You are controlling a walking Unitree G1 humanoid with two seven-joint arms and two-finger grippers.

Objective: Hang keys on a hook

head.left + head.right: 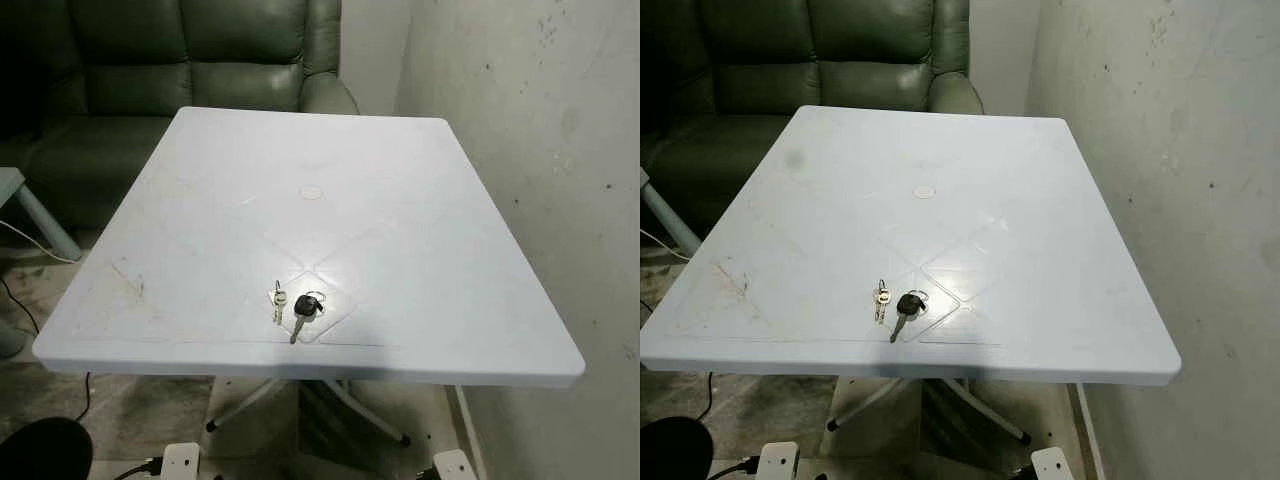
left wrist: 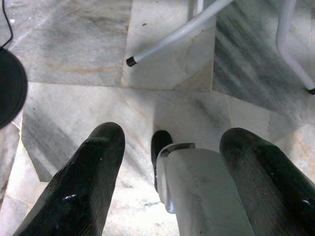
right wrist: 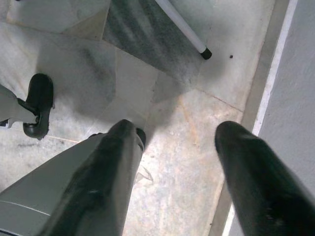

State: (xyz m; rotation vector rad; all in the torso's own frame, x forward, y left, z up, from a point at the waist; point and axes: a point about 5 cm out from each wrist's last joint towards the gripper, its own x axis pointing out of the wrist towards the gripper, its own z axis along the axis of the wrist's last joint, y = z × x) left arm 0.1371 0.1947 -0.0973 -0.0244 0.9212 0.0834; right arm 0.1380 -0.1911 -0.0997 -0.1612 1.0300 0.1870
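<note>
Keys (image 1: 296, 307) lie flat on the white counter (image 1: 200, 220), close to its near edge and about in the middle; a small silver key sits just beside a bigger key with a black head, and a ring joins them; nothing holds them, so the job looks like it has not begun; the keys must be picked up, carried to a hook and hung there, and no hook can be made out on the grey wall (image 1: 540, 150) to the right.

Both arms hang low, under the counter's height; the left claw (image 2: 170, 162) points down at the marble floor (image 2: 74, 54), its two black fingers (image 2: 83, 182) spread apart with nothing between them but the robot's own foot far below; the right claw (image 3: 172, 162) points at the floor beside the wall, fingers wide apart and empty too; white counter legs (image 2: 172, 37) cross the floor ahead of each claw.

So the keys are up on the counter, well above and in front of both claws; either claw would have to rise over the near edge and come down on them; the left one seems a little nearer; a green sofa (image 1: 190, 60) stands behind the counter.
</note>
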